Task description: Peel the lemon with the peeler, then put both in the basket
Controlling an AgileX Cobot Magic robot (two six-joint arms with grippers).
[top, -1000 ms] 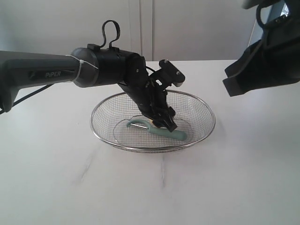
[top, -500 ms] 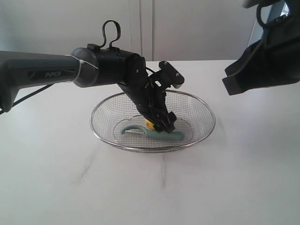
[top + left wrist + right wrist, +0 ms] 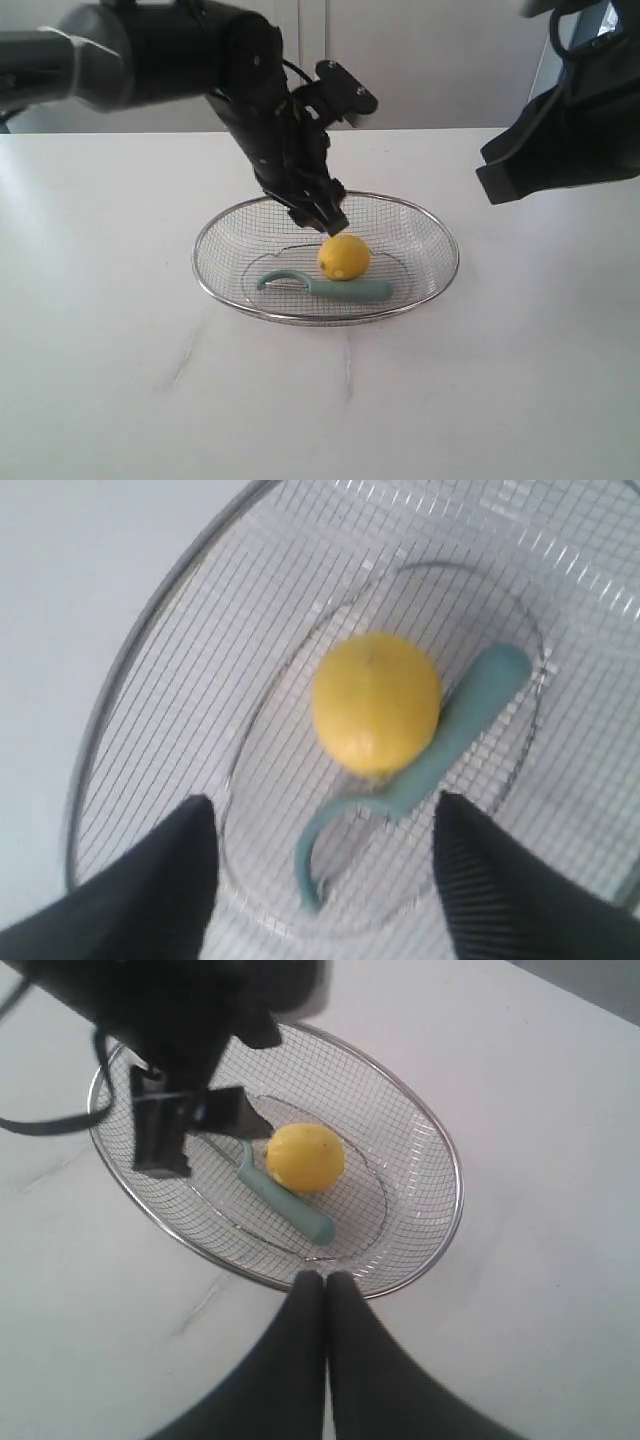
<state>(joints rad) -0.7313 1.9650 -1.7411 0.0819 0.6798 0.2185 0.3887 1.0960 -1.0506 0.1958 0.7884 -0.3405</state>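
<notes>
**Left claw** (image 3: 322,216): jaws stand apart and hold nothing. It hangs over the far part of the basket (image 3: 206,270), clear of the mesh.

**Right claw** (image 3: 325,1285): fingers pressed together, empty. It is raised off to the right of the scene, well apart from the basket.

**Lemon** (image 3: 344,257): rests on the floor of the basket, about the middle. It lies below the left claw and slightly right and near of it, not touching the fingers (image 3: 165,880). The skin that shows is smooth and yellow. No peeled patch can be made out from these views.

**Peeler** (image 3: 340,289): lies flat in the basket on the near side of the lemon, and appears to touch it. Its long axis runs left to right, with the hooked head to the left and the end of the handle to the right.

**Governing relation:** both items sit inside the rim, directly under the spread jaws, and the left arm is much the nearer of the two. The way out for that claw is straight up and back toward the left, over the table (image 3: 100,380). The lemon stands higher than the peeler, so it is the item to clear.

**Assessment:** placement looks complete. What remains, in my judgement, is for the left arm to withdraw without clipping the lemon or the rim.
</notes>
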